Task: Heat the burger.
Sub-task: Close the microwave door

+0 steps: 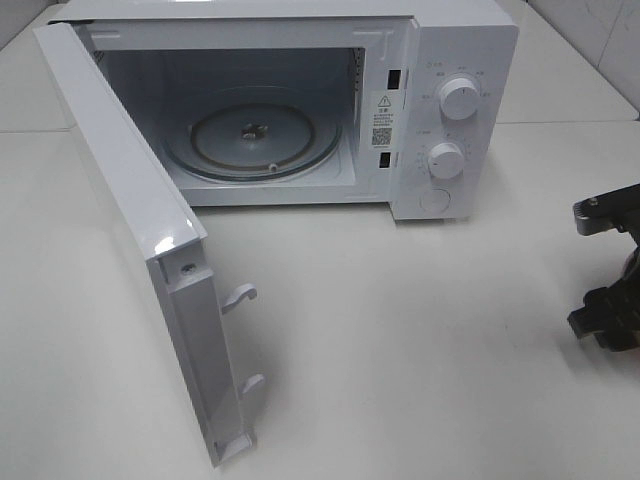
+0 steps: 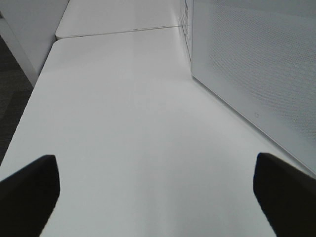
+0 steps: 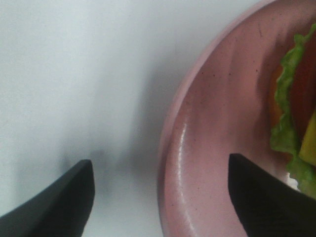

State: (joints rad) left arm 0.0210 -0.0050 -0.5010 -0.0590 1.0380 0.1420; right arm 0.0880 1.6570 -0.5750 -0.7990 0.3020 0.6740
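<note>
Jaws, left: spread wide in the left wrist view, the left gripper [image 2: 158, 197] poised over bare white table [image 2: 128, 118] with nothing between its two dark fingertips [image 2: 29, 192].
Jaws, right: parted in the right wrist view, the right gripper [image 3: 160, 197] straddling the rim of the pink plate [image 3: 212, 138], one fingertip over the table, the other over the plate's inner surface; no contact with the rim can be made out.
Exterior high, microwave: a white microwave [image 1: 440, 120] stands at the far edge of the table, its door [image 1: 130, 230] swung fully open toward the front left; the glass turntable [image 1: 255, 135] inside is bare.
Exterior high, right arm: only a dark part of the right arm [image 1: 610, 270] shows, at the table's right edge; a bit of the pink plate shows under it, and the burger lies outside this picture.
Left wrist, surroundings: the microwave's open door, its outer face with a dotted pane, runs along the right side of the picture.
Right wrist, burger: the burger [image 3: 296, 103] sits on the pink plate, seen only in part as green lettuce, a reddish layer and a yellow strip, close beside one fingertip.
</note>
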